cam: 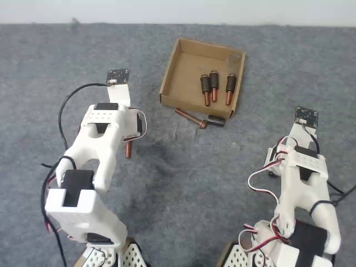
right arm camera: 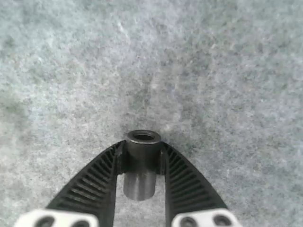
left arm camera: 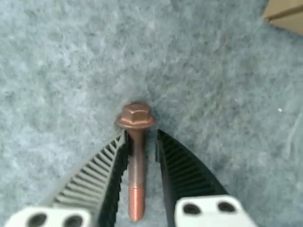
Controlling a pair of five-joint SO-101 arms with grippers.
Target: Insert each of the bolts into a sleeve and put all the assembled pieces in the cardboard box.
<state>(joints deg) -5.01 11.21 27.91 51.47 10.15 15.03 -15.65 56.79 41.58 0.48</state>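
step: picking up the bolt, I'd say | left gripper [left arm camera: 141, 137] partly open around a bolt [left arm camera: 136, 163], right gripper [right arm camera: 142, 145] clamped on a sleeve [right arm camera: 141, 165] | next: close left gripper on the bolt, lift it

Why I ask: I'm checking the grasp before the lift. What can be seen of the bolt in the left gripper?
The bolt looks like copper-coloured metal: a flanged hexagonal head, a smooth bare shank, a threaded end. The left gripper has its fingers partly open around the shank just under the head, which points away towards the grey carpet. Whether the head touches the carpet cannot be told.
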